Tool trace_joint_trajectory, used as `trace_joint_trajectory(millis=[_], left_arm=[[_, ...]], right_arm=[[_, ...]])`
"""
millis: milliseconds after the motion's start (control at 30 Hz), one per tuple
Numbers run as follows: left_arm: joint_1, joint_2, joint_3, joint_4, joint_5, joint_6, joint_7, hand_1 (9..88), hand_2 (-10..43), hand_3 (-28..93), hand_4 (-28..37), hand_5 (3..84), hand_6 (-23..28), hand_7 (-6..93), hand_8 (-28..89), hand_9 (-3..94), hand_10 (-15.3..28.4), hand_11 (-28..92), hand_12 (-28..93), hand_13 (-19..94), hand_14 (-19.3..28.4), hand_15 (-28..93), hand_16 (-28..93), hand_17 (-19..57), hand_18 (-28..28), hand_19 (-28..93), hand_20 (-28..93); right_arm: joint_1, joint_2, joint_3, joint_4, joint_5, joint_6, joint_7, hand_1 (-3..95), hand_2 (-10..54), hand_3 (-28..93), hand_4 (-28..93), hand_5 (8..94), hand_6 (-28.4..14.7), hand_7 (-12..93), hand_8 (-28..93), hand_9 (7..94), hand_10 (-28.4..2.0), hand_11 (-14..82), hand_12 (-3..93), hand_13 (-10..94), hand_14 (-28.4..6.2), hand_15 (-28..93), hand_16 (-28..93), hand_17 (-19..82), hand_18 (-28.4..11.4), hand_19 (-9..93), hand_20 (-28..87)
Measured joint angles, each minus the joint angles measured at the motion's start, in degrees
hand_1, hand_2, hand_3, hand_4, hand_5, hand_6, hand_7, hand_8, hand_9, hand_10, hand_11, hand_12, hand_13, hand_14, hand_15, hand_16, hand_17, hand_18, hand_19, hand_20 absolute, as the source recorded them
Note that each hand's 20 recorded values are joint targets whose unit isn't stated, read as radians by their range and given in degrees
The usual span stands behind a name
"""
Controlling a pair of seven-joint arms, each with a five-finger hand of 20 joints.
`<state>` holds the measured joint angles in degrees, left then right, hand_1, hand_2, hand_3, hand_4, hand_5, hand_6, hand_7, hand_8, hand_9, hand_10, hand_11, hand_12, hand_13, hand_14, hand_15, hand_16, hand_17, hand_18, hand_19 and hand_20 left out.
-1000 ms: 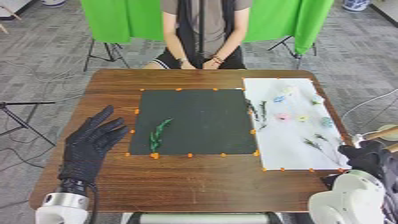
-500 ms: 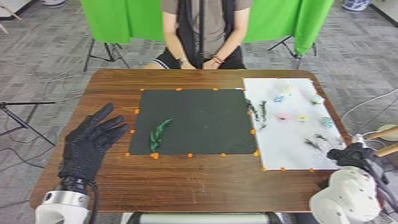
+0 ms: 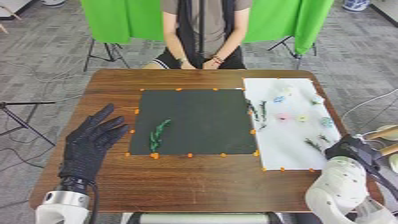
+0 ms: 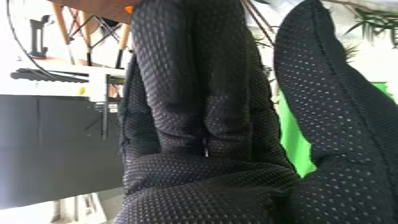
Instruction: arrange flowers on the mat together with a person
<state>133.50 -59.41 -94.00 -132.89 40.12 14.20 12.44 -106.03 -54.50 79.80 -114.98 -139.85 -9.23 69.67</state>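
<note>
"Edging in, the right hand (image 3: 352,149) has come closer to the sprigs (image 3: 313,144) on the white sheet (image 3: 280,150); a pick next, perhaps?"

"Likely. Wrist view: fingers curling, thumb apart, nothing held."

"Head view?"

"Green stem (image 3: 158,135) on the dark mat (image 3: 204,120), left hand (image 3: 83,150) beside it, loosely open"
</note>
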Motion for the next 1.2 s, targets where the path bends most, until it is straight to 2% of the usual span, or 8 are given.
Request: trace_joint_trajectory(millis=[133, 433, 600, 767, 900, 1000, 1200], left_arm=[[0.1, -0.11, -0.13, 0.0, 0.05, -0.02, -0.04, 21.9, 9.3, 76, -28.3, 36.7, 10.2, 10.1, -9, 37.1, 23.0, 26, 10, 29, 28.4, 51, -12, -5.2, 27.8, 67, -17], [0.4, -0.15, -0.37, -0.03, 0.06, -0.03, -0.03, 22.0, 9.3, 76, -28.3, 36.7, 10.3, 10.0, -9, 37.1, 23.0, 26, 10, 29, 28.4, 51, -12, -5.2, 27.8, 67, -17], [0.5, -0.15, -0.49, -0.04, 0.06, -0.03, -0.02, 21.9, 9.3, 76, -28.3, 36.7, 10.2, 10.2, -9, 37.1, 23.0, 26, 10, 29, 28.4, 51, -12, -5.2, 27.8, 67, -17], [0.8, -0.16, -0.87, -0.13, 0.07, -0.02, 0.01, 21.9, 9.4, 76, -28.3, 36.8, 10.3, 10.3, -9, 37.1, 23.0, 26, 10, 29, 28.4, 51, -12, -5.2, 27.9, 67, -17], [1.1, -0.21, -1.23, -0.3, 0.08, 0.09, 0.12, 22.0, 9.5, 76, -28.3, 36.9, 10.4, 10.3, -9, 37.1, 23.0, 26, 10, 29, 28.4, 51, -12, -5.3, 27.9, 67, -17], [1.2, -0.17, -1.34, -0.43, 0.08, 0.1, 0.22, 22.0, 9.5, 76, -28.3, 36.9, 10.4, 10.4, -9, 37.1, 23.0, 26, 10, 29, 28.4, 51, -12, -5.2, 27.9, 67, -17], [0.8, 0.24, -1.56, -0.89, 0.49, 0.03, 0.01, 22.0, 9.5, 76, -28.3, 37.0, 10.4, 10.5, -9, 37.2, 23.0, 26, 10, 29, 28.4, 51, -12, -5.2, 27.9, 67, -17]], right_arm=[[-0.1, 0.0, -0.8, 0.0, -1.2, 1.9, -0.1, 49.7, -9.5, 67, -28, 89.1, 1.8, 18, 2, 90.6, -10.7, 29.8, 18.5, 76, -8.3, 59, 13, 20, -14.6, 70, 9], [-1.9, 0.4, -4.9, 0.7, -9.3, 13.3, 0.6, 49.2, -9.5, 71, -28, 90.3, 1.1, 18, 4, 91.9, -10.8, 30.6, 18.9, 77, -8.6, 61, 13, 21, -14.4, 72, 8], [-2.1, 0.5, -5.5, -0.2, -12.3, 16.1, 1.2, 48.9, -9.5, 71, -28, 90.6, 1.0, 18, 4, 92.2, -10.9, 30.6, 19.0, 77, -8.9, 62, 13, 21, -14.5, 72, 7], [-1.5, 0.3, -6.3, -3.4, -12.9, 18.2, 0.5, 48.7, -9.5, 72, -28, 90.9, 0.7, 18, 4, 92.3, -11.2, 30.6, 19.1, 77, -9.2, 62, 13, 21, -14.7, 72, 7], [2.0, -0.4, -10.7, -6.0, -12.7, 18.4, -3.0, 48.2, -9.5, 73, -28, 91.2, 0.9, 17, 5, 92.5, -11.3, 30.7, 19.2, 77, -9.5, 63, 13, 21, -15.0, 73, 7], [7.9, -1.7, -17.1, -5.6, -11.0, 18.2, -8.3, 48.0, -9.5, 73, -28, 91.4, 0.9, 17, 5, 92.7, -11.5, 30.9, 19.2, 77, -9.8, 63, 13, 21, -15.2, 73, 6], [19.6, -9.3, -26.0, 1.6, -3.5, 16.8, -17.8, 47.7, -9.5, 72, -28, 91.7, 0.9, 18, 5, 93.3, -11.5, 31.2, 19.1, 78, -10.1, 63, 13, 21, -15.4, 74, 6]])
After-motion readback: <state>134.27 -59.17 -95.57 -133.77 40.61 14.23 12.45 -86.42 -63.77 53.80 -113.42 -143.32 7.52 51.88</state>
